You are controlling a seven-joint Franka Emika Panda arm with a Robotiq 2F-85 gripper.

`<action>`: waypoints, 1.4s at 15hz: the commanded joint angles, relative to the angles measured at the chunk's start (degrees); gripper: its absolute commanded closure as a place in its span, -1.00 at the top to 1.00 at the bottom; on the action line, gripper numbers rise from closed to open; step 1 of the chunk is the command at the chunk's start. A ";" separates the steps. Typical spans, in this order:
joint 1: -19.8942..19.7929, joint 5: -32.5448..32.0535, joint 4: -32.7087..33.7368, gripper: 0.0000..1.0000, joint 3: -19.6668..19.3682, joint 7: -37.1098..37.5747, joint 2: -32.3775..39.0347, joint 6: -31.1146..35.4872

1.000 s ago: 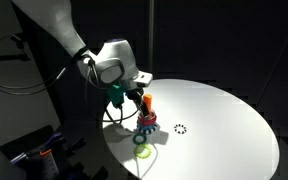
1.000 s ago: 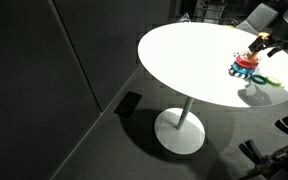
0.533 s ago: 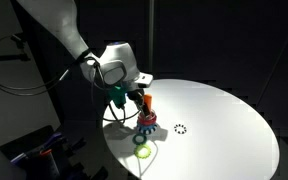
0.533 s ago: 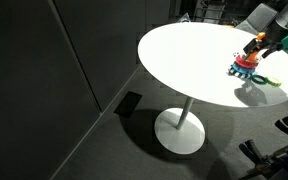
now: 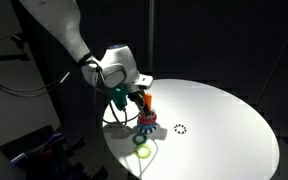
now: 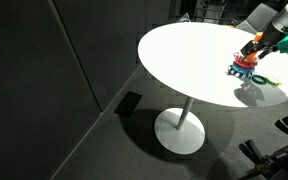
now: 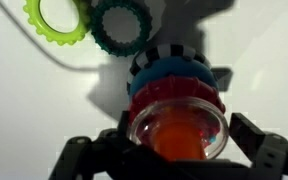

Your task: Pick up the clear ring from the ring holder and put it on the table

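The ring holder (image 5: 146, 122) stands near the edge of the white table (image 5: 224, 120), and both also show in an exterior view (image 6: 245, 67) (image 6: 184, 60). In the wrist view its orange peg (image 7: 174, 142) rises through red and blue rings (image 7: 174, 75). The clear ring (image 7: 210, 108) sits on top around the peg. My gripper (image 7: 179, 150) hangs right over the peg, one finger (image 7: 89, 158) on each side of the clear ring, close to its rim with a thin gap. It shows above the holder in both exterior views (image 5: 139, 98) (image 6: 260, 42).
A yellow-green ring (image 7: 56, 18) and a dark green ring (image 7: 119, 27) lie on the table beside the holder, toward the table edge (image 5: 141, 152). A black-and-white dotted ring (image 5: 180, 128) lies farther in. A black cable (image 5: 114, 115) hangs by the edge.
The gripper has shifted only slightly above the ring holder. The rings and the holder have not moved.
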 commanded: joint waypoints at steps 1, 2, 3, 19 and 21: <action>1.54 1.15 1.11 0.45 -1.52 -0.42 1.11 0.96; 1.62 1.23 1.10 0.37 -1.75 -0.44 0.83 0.85; 1.68 1.23 1.02 0.37 -1.90 -0.46 0.67 0.67; 5.67 -3.87 -2.38 0.37 -8.37 3.91 -10.45 -0.24; 5.96 -4.80 -3.08 0.37 -8.82 4.76 -12.46 -0.06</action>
